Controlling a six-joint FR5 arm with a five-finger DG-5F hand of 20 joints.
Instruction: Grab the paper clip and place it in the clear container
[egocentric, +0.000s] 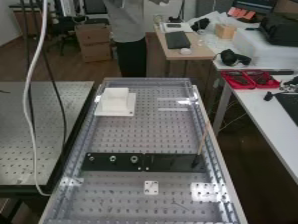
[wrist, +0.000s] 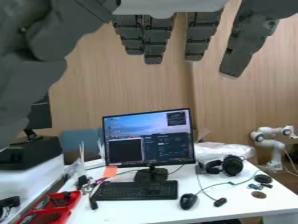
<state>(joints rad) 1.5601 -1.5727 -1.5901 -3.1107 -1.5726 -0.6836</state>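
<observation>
In the wrist view the hand (wrist: 157, 39) has its fingers straight and spread, with nothing held, and the room's desk and wall lie beyond them. A thin dark mark (egocentric: 178, 204) lies on the near part of the perforated bench top in the high view; whether it is the paper clip, I cannot tell. Farther along the bench, bright reflections (egocentric: 174, 109) on the right may belong to something clear, but no container outline can be made out for certain.
On the bench (egocentric: 120, 137), a white block (egocentric: 116, 102) stands far left, a black strip (egocentric: 173, 162) with round fittings crosses the middle, and a thin stick (egocentric: 203, 137) rises at its right end. A small white plate (egocentric: 151, 187) lies nearer. A cable (egocentric: 28, 100) hangs left.
</observation>
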